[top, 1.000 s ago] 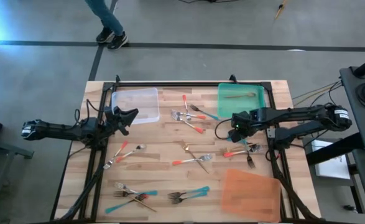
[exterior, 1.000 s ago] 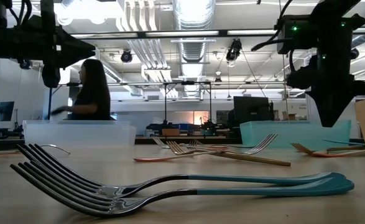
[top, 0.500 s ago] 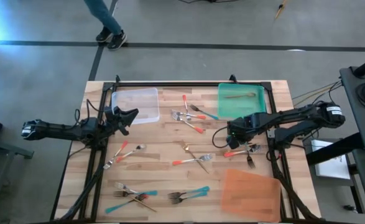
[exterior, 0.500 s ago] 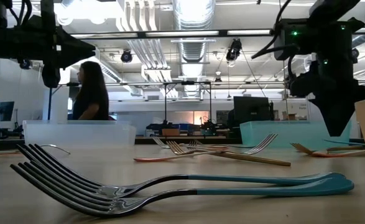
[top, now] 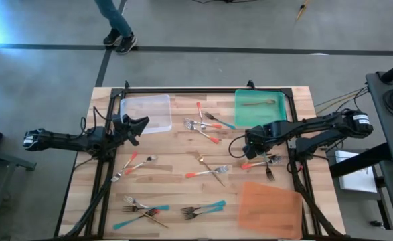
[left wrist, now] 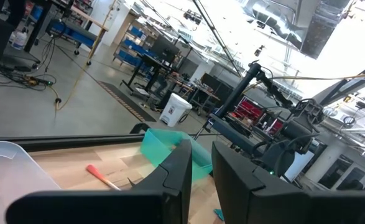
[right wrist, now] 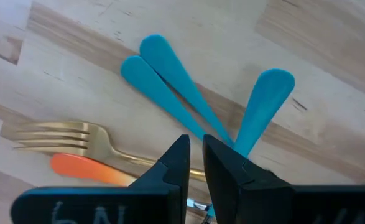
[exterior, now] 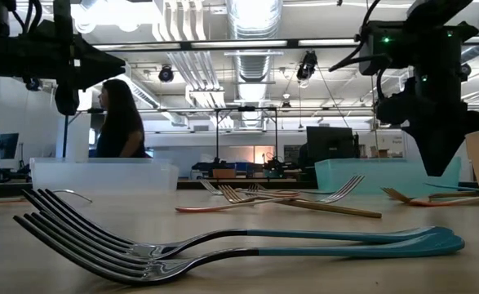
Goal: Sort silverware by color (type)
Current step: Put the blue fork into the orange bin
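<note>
The silverware lies scattered over the wooden table: red-handled pieces point(top: 208, 136), a gold fork point(top: 211, 169), teal-handled forks point(top: 204, 209) near the front edge, and one gold piece point(top: 260, 102) in the green tray point(top: 244, 115). My right gripper point(top: 250, 144) hangs right of centre, pointing down and shut, holding nothing. Just below its fingertips point(right wrist: 196, 155) lie three teal handles point(right wrist: 170, 68), a gold fork point(right wrist: 61, 135) and an orange handle point(right wrist: 83, 166). My left gripper point(top: 141, 124) waits slightly open beside the clear tray point(top: 157, 100).
The orange tray point(top: 271, 207) lies at the front right. A dark metal frame point(top: 183, 92) runs along the table's far and side edges. Two teal forks point(exterior: 247, 241) lie close to the low camera. A person point(exterior: 118, 118) stands in the room beyond the table.
My right gripper has shifted a little toward the table's near edge and sunk slightly, staying shut, then has held still over the last half second. None of the silverware has moved.
</note>
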